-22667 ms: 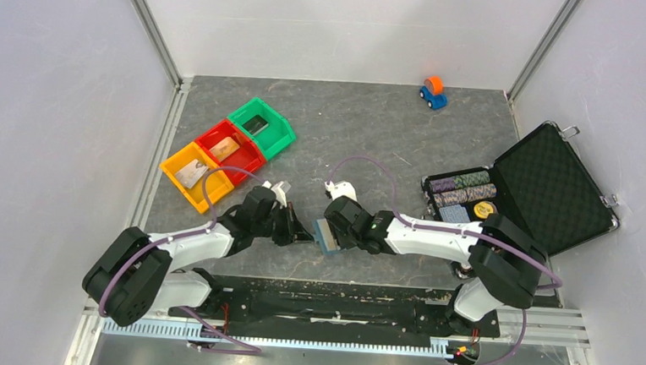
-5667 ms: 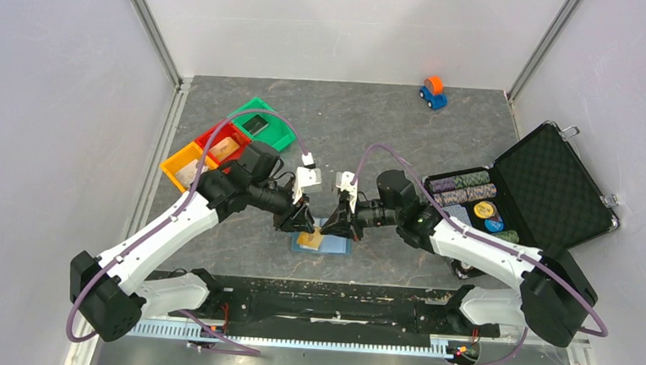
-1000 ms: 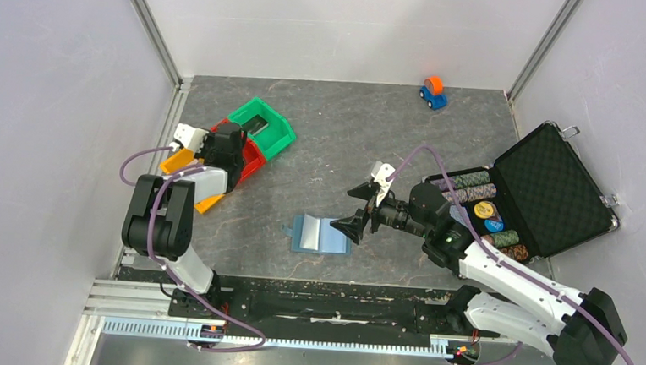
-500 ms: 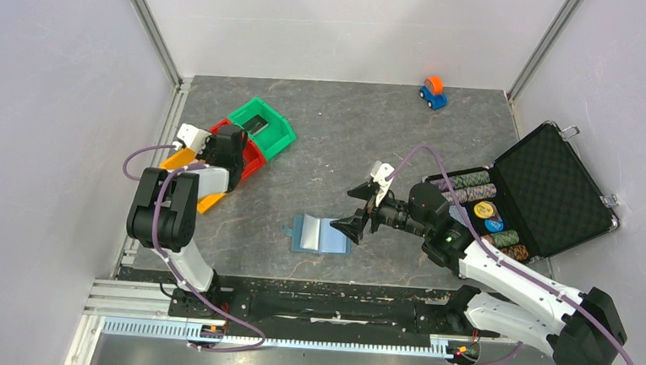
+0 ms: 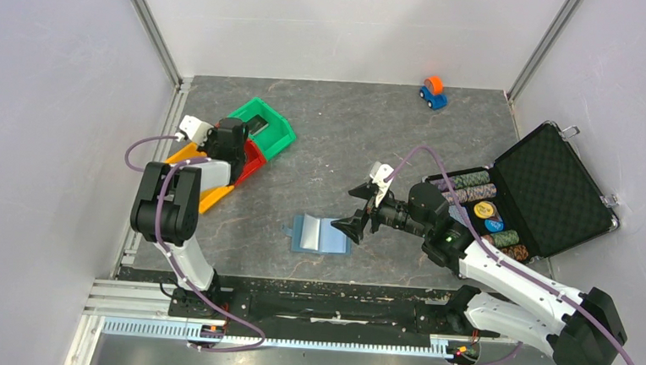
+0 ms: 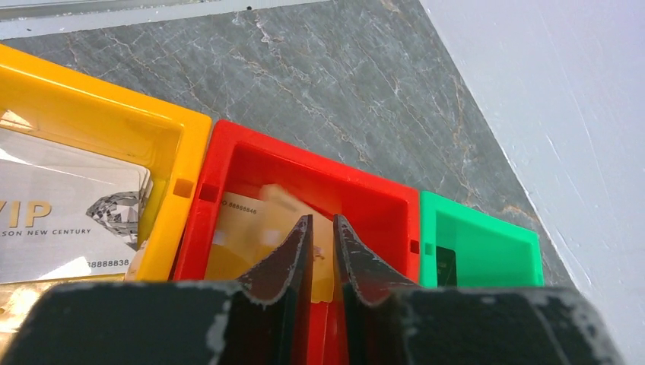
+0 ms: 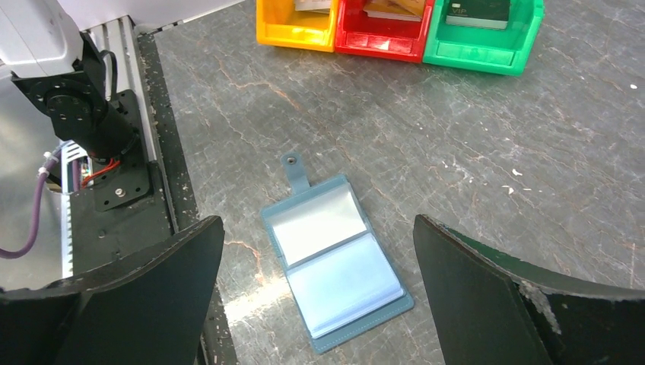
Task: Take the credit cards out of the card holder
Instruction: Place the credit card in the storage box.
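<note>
left claw (image 6: 322, 220) barely parted, empty, over the red bin (image 6: 319, 169) with its gold card (image 6: 243, 245); right claw (image 7: 318, 224), well off from that bin, gapes empty.

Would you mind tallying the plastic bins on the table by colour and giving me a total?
yellow bin: 1
red bin: 1
green bin: 1
Total: 3
</note>
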Robot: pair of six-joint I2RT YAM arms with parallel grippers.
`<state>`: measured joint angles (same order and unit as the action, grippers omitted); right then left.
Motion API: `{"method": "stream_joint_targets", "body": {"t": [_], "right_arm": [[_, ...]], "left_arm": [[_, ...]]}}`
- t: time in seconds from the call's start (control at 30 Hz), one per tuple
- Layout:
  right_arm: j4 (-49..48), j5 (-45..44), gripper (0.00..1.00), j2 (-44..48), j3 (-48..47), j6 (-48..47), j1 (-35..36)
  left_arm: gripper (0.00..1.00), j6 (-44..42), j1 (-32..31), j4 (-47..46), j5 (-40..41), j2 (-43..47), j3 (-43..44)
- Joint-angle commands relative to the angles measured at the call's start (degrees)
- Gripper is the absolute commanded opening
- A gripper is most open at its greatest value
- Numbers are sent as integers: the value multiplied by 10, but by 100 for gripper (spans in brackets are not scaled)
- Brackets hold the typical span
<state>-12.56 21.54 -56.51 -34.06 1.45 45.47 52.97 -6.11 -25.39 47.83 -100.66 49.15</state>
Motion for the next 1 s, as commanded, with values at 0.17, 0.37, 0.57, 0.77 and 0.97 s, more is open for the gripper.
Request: {"method": "stream_joint_targets", "body": {"t": [0.17, 0.37, 0.57, 0.77, 0.97], "right_arm": [[-3, -14, 98, 12, -24, -25, -3], [-2, -17, 98, 15, -21, -27, -3], [0, -26, 98, 5, -21, -15, -3], [6, -67, 98, 2, -22, 34, -3], [63, -201, 98, 3, -32, 71, -3]], "left_arm": [[26, -25, 4, 24, 34, -4, 30], [32, -49, 4, 47, 17, 27, 33], [44, -88, 4, 71, -24, 98, 24], [61, -99, 3, 152, -136, 188, 19], [87, -130, 2, 338, -341, 244, 86]]}}
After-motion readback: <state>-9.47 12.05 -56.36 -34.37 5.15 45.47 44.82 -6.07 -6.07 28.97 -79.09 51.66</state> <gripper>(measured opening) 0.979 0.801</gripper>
